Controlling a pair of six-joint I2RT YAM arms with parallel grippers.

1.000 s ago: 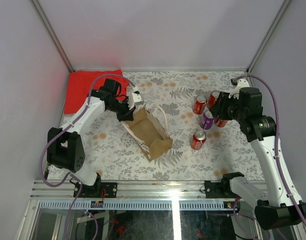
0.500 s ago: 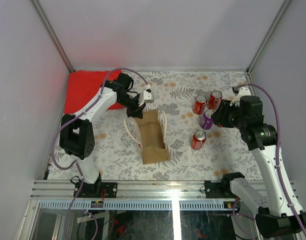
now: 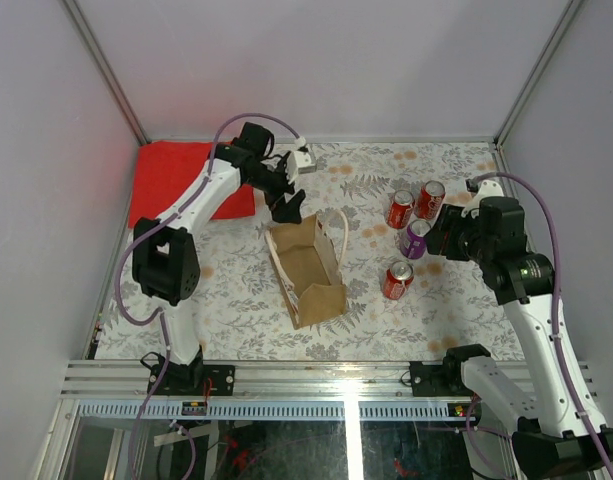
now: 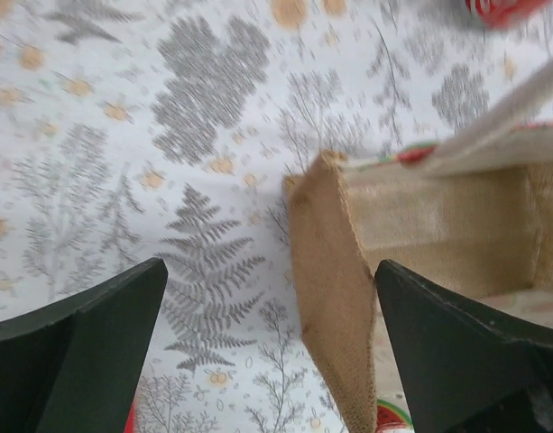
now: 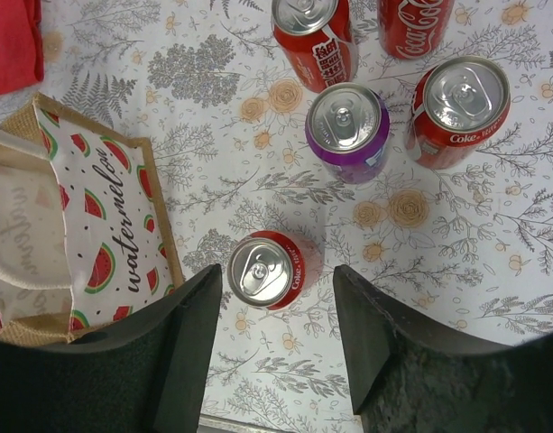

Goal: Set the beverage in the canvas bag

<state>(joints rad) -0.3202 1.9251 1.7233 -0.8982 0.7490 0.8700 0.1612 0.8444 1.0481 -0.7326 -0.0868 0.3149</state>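
Right wrist view: the right pincer (image 5: pixel 278 354), apart, hovers over the near can (image 5: pixel 265 269), standing right of the bag (image 5: pixel 97 242). Left pincer (image 4: pixel 269 278), apart, straddles the bag's corner ungripped; the limp bag may sag shut or topple

The setting is a robotics laboratory test cell. A table under a white fern-and-flower printed cloth (image 3: pixel 226 300) is enclosed by plain pale panel walls (image 3: pixel 316 60) joined by bare aluminium corner posts (image 3: pixel 104 70). A slotted aluminium extrusion rail (image 3: pixel 316 378) along the near edge carries the white-and-black left robot arm (image 3: pixel 191 205) and right robot arm (image 3: pixel 541 320), both trailing exposed purple cables (image 3: pixel 552 230).
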